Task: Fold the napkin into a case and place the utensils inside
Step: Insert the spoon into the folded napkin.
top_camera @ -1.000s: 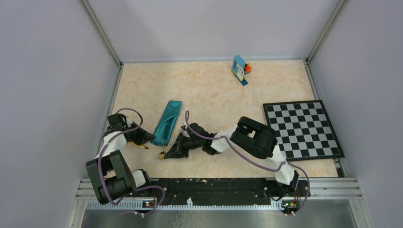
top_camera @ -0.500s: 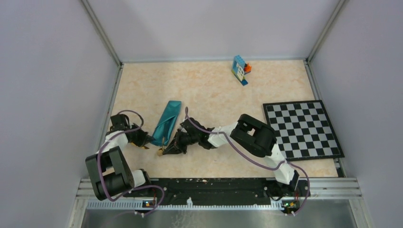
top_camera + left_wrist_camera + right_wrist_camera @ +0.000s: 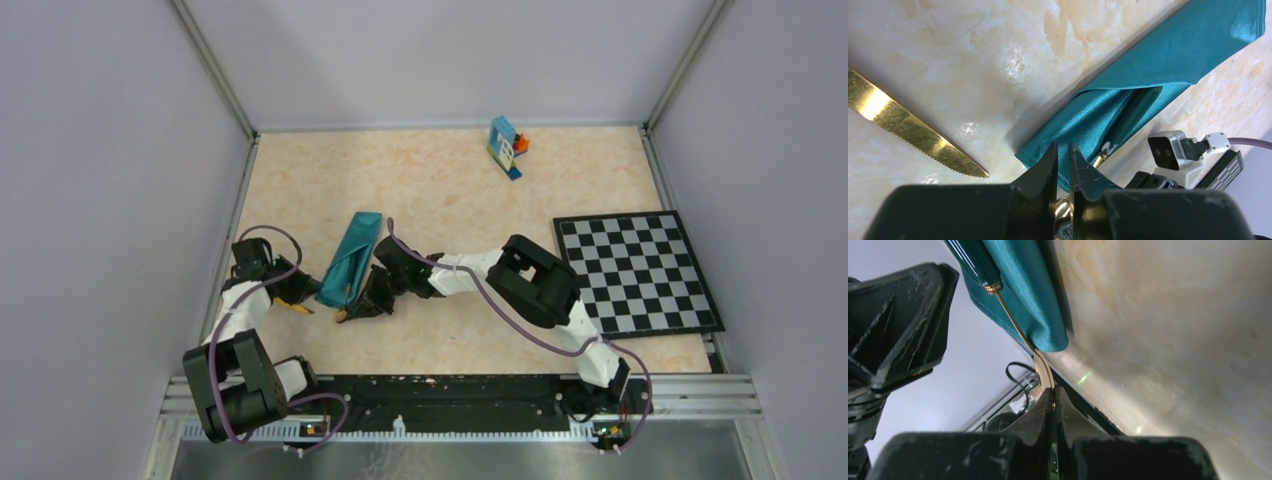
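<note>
The teal-green case (image 3: 350,258) lies as a narrow strip left of centre, its pocket slit at the near end. My left gripper (image 3: 308,297) is at the case's near left corner. In the left wrist view its jaws (image 3: 1063,150) are slightly open above the cloth edge (image 3: 1168,55). My right gripper (image 3: 352,312) is shut on the golden end of a utensil (image 3: 1018,330). The utensil's dark green handle (image 3: 973,262) is inside the pocket (image 3: 1018,290). A golden serrated knife (image 3: 913,132) lies on the table left of the case.
A black-and-white checkerboard mat (image 3: 635,272) lies at the right. Blue-orange toy blocks (image 3: 507,145) stand at the back. Grey walls close in the table on three sides. The two grippers are close together at the case's near end.
My right gripper has moved slightly toward the back. The left gripper has stayed at the case's corner.
</note>
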